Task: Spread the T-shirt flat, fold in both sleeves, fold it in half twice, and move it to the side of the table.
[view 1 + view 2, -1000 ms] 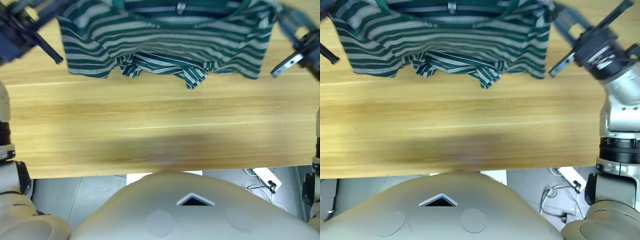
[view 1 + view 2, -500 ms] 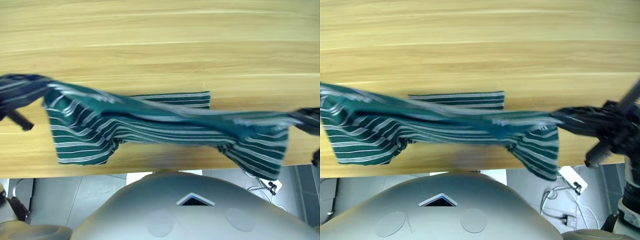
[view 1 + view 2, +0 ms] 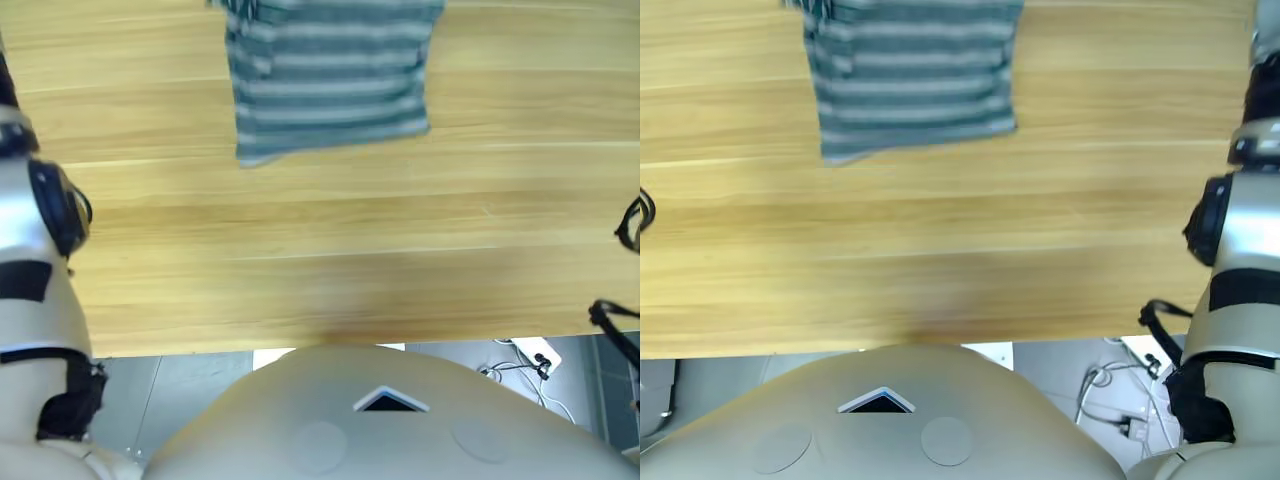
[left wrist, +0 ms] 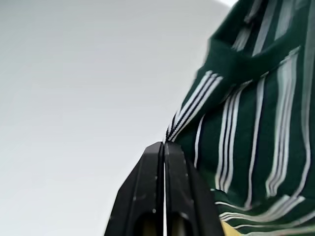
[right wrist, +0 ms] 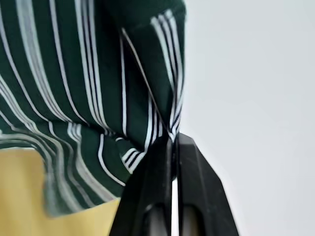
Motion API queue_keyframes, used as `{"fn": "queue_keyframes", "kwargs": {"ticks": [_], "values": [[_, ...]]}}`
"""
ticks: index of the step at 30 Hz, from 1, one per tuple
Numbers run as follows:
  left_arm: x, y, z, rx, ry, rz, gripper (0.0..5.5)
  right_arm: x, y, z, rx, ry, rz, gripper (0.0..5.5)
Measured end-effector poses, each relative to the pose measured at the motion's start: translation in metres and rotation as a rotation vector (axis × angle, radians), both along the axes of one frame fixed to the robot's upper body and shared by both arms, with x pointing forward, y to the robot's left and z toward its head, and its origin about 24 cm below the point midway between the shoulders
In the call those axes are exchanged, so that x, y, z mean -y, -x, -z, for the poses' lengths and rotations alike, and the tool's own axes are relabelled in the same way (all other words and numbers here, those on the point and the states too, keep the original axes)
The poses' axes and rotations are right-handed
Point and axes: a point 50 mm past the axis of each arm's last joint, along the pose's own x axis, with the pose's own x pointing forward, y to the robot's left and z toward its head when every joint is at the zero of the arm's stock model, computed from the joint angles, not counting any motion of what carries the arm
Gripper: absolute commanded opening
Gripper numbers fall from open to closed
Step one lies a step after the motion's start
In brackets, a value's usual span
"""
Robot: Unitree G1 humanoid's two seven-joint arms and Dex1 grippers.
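The shirt [image 3: 330,75] hangs at 12 o'clock over the surface [image 3: 320,260], long axis vertical. Left fingers [image 4: 145,187] and right fingers [image 5: 147,196] each clamp its edge, both arms equally near.

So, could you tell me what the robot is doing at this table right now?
The robot is handling a dark green T-shirt with white stripes over a light wooden table. The left gripper and the right gripper each have their jaws shut on an edge of the fabric. The shirt appears lifted rather than lying down, hanging bunched toward the table's far side. It is not yet spread flat.
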Motion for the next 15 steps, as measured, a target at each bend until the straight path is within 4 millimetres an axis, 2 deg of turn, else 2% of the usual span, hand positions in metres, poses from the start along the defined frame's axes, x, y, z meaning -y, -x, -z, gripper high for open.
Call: {"fn": "queue_keyframes", "kwargs": {"ticks": [1, 2, 4, 6, 8, 10, 11, 13, 14, 15], "values": [[-0.004, -0.002, -0.012, 0.067, -0.003, -0.058, 0.01, 0.006, -0.001, -0.015, 0.088, -0.025, 0.054, 0.0], [-0.012, -0.001, -0.011, 0.135, -0.079, -0.097, 0.01, 0.023, 0.0, -0.02, 0.165, -0.03, 0.123, 0.0], [-0.027, 0.003, 0.03, 0.118, -0.133, -0.073, 0.01, 0.048, 0.004, 0.009, 0.151, -0.021, 0.171, 0.0], [-0.032, 0.007, 0.08, 0.068, -0.163, -0.033, 0.01, 0.057, 0.005, 0.051, 0.075, -0.007, 0.169, 0.0], [-0.031, 0.012, 0.106, 0.057, -0.168, -0.003, 0.01, 0.055, 0.007, 0.073, 0.024, 0.015, 0.139, 0.0], [-0.03, 0.016, 0.131, 0.012, -0.182, 0.002, 0.01, 0.046, 0.009, 0.09, -0.02, 0.043, 0.08, 0.0], [-0.029, 0.018, 0.15, -0.049, -0.216, 0.014, 0.01, 0.038, 0.013, 0.099, -0.06, 0.07, 0.021, 0.0], [-0.026, 0.026, 0.2, -0.226, -0.316, 0.033, 0.01, 0.024, 0.024, 0.127, -0.178, 0.116, -0.105, 0.0], [-0.028, 0.04, 0.245, -0.397, -0.436, 0.04, 0.01, 0.013, 0.037, 0.154, -0.294, 0.144, -0.219, 0.0], [-0.027, 0.054, 0.274, -0.505, -0.489, 0.065, 0.01, 0.009, 0.047, 0.172, -0.382, 0.153, -0.274, 0.0]]}}
